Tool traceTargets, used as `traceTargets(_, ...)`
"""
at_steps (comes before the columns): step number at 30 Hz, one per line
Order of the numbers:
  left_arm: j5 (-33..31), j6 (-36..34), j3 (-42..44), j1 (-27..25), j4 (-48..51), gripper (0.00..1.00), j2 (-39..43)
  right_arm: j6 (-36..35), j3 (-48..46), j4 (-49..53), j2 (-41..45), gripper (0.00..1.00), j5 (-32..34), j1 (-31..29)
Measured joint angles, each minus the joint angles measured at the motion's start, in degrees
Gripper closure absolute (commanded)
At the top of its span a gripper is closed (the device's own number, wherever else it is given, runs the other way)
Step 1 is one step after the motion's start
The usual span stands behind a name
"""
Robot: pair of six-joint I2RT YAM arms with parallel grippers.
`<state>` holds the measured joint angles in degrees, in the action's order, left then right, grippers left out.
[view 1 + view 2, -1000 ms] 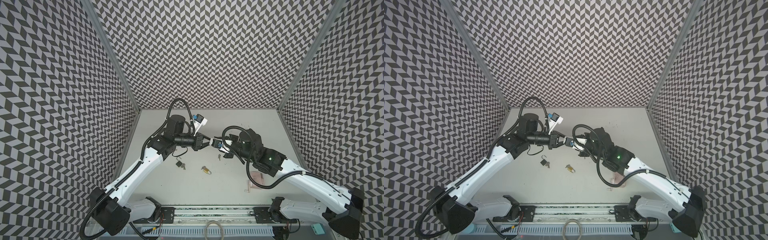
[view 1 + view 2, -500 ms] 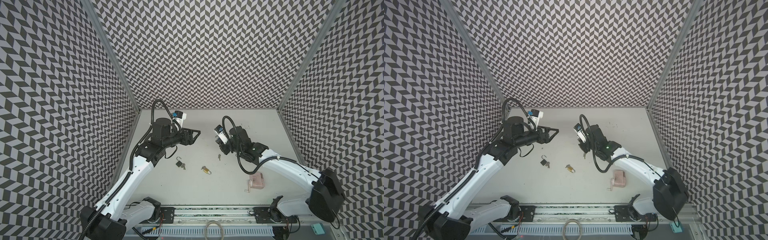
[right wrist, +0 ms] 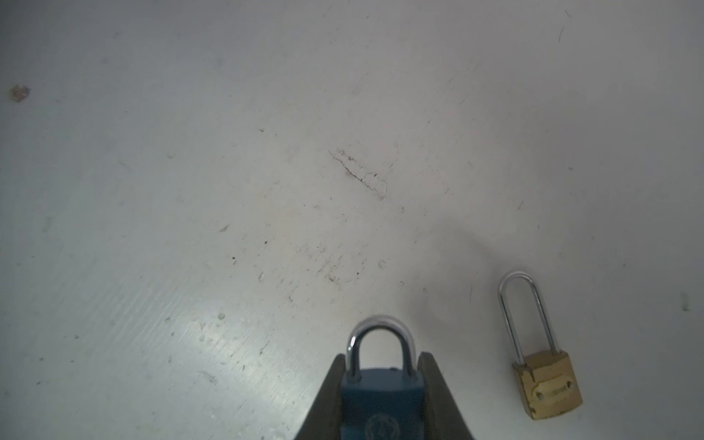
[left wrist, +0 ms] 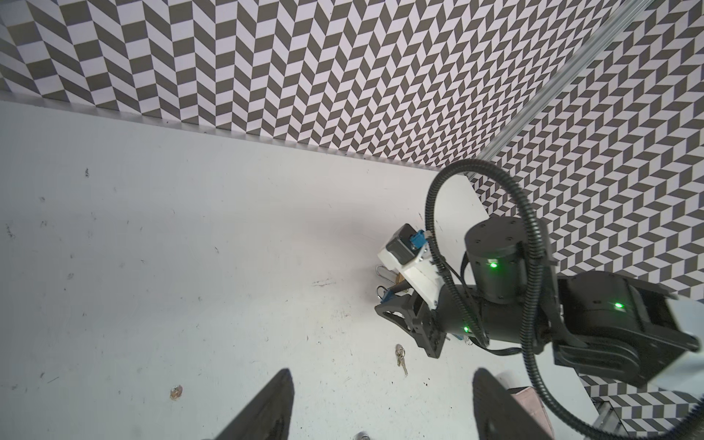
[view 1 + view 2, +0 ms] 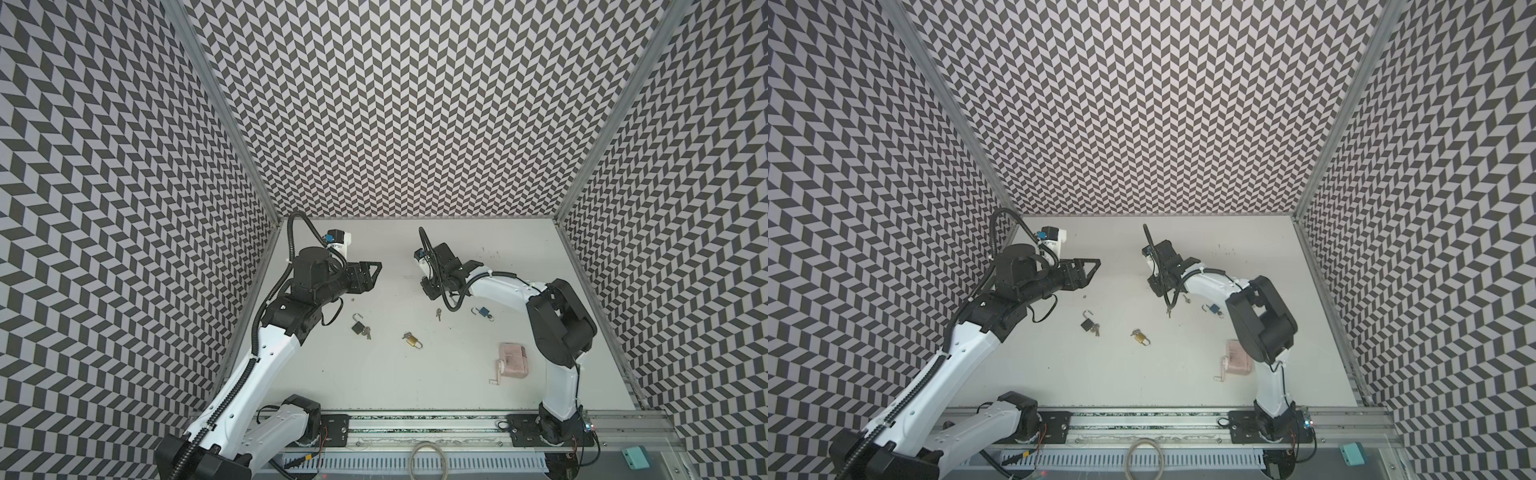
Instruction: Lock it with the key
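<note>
on the tabletop (image 5: pixel 415 395), both top views: several locks lie scattered. black padlock (image 5: pixel 356 327) has its shackle swung open and keys touching it. short brass padlock (image 5: pixel 412 340) sits near the middle. loose blue padlock (image 5: pixel 482 311) is just beside the right forearm, and a pink object (image 5: pixel 513 359) lies nearer the rail. loose keys (image 5: pixel 438 313) lie alone, just below the right end effector (image 5: pixel 428 290), which is tipped down toward the tabletop; its load is hidden from here. left end effector (image 5: pixel 377 272) hangs above the tabletop, well apart from every lock and spread with nothing in it.

right wrist view: the jaws are pinched on the body of the held blue padlock (image 3: pixel 381 392), shackle pointing away from the wrist. cannot tell whether the shackle is seated. keyway not in sight. long-shackle brass padlock (image 3: pixel 546 384) lies flat just beside it.

left wrist view: both left fingers (image 4: pixel 266 411) stand wide, with bare tabletop between them. the loose keys lie ahead, between the two end effectors.

judgement: lock is secured in the right; key pickup comes next. the left must drop onto the loose keys, pinch one by the bow and line its blade up with the keyway. keys are thin, flat and ringed together, so slip or a dangling spare is likely.
</note>
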<state>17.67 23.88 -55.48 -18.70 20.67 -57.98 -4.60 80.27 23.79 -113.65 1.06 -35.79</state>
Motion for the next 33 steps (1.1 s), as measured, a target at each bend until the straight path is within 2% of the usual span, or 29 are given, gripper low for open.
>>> traceTargets(4,0.0,0.2,0.1,0.0,-0.3,0.26,0.5,-0.3,3.3,1.6,-4.0,0.99,0.5,0.3)
traceTargets(10,0.2,0.3,0.1,0.2,-0.5,0.26,0.5,-0.5,5.1,3.2,-6.9,0.9,1.3,0.7)
traceTargets(18,0.9,0.3,0.1,0.5,-0.5,0.26,0.5,-1.0,5.8,4.0,-7.7,0.6,2.5,0.7)
traceTargets(21,1.0,0.6,0.1,0.5,-0.5,0.26,0.5,-1.3,5.9,4.1,-7.7,0.4,2.6,0.7)
traceTargets(25,1.0,1.3,0.1,0.5,-0.5,0.27,1.3,-1.2,6.1,4.0,-7.7,0.25,2.5,0.7)
traceTargets(29,1.0,1.5,0.2,0.5,-0.7,0.27,1.9,-1.1,6.0,3.7,-7.6,0.18,1.9,0.7)
traceTargets(33,0.9,1.5,0.7,0.7,-0.7,0.26,2.0,-0.1,3.6,2.0,-4.6,0.16,1.7,0.7)
